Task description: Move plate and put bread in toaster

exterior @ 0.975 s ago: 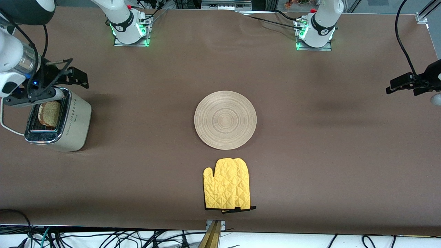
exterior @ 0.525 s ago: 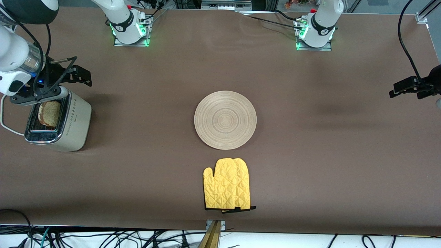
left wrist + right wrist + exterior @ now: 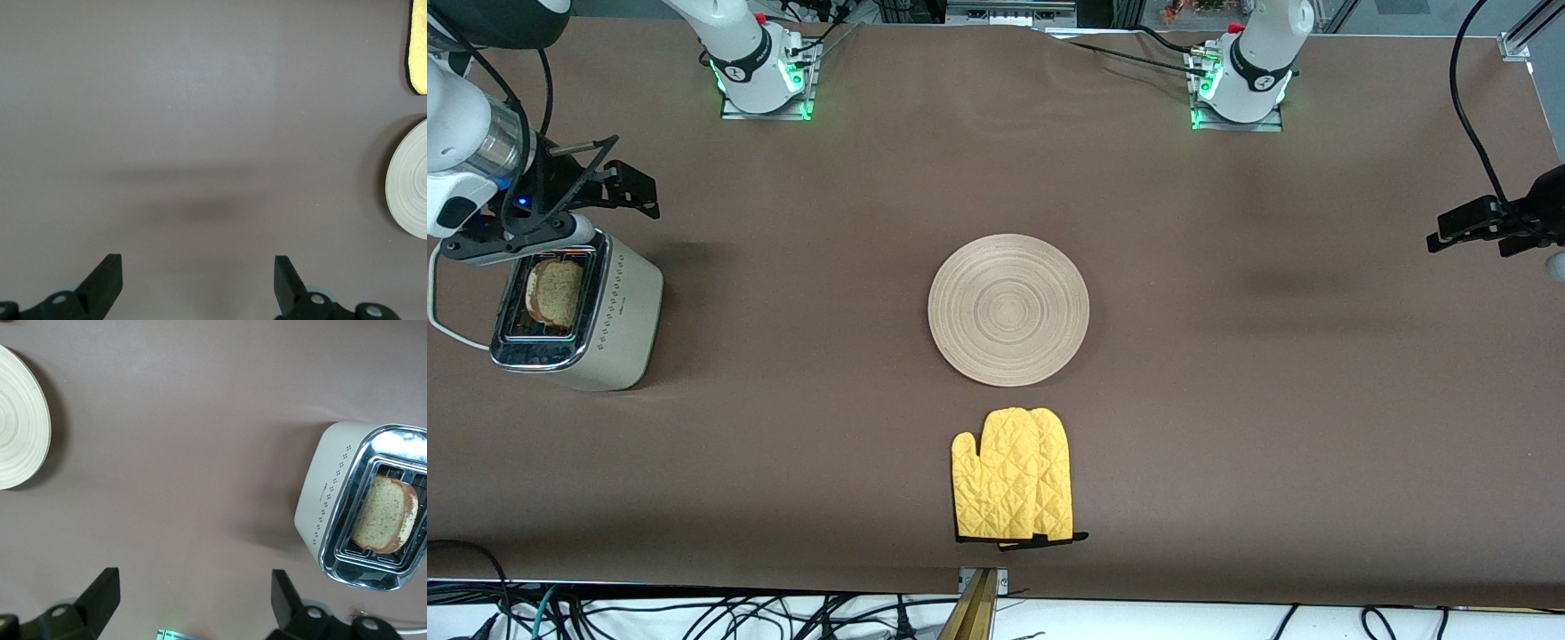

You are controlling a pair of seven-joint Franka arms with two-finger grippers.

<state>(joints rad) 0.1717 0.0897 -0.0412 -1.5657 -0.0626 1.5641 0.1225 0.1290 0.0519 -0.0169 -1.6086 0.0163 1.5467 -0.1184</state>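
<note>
Bread (image 3: 557, 292) sits in one slot of the toaster (image 3: 578, 320), leaning, with its top edge showing above the chrome. The right wrist view shows the same: bread (image 3: 385, 515) tilted inside the toaster (image 3: 363, 503), nothing touching it.

Toaster stands at the right arm's end of the table (image 3: 1227, 400), white cord trailing off its end.

Right gripper (image 3: 618, 191) is up in the air over the table just beside the toaster. Fingers are spread wide and hold nothing; the right wrist view shows both fingertips (image 3: 107, 590) well apart, bare table between them.

Left gripper (image 3: 1463, 222) hangs over the left arm's end of the table, well apart from everything. Its fingers (image 3: 110, 273) are also spread, nothing between them. This arm waits.

Plate (image 3: 1008, 309) lies flat mid-table, between the two arms' ends. Its edge shows in both wrist views: (image 3: 410, 180) and (image 3: 20, 420).

Yellow oven mitt (image 3: 1012, 476) lies flat, nearer to the front camera than the plate, close to it but not touching. A corner of it shows in the left wrist view (image 3: 418, 47).
</note>
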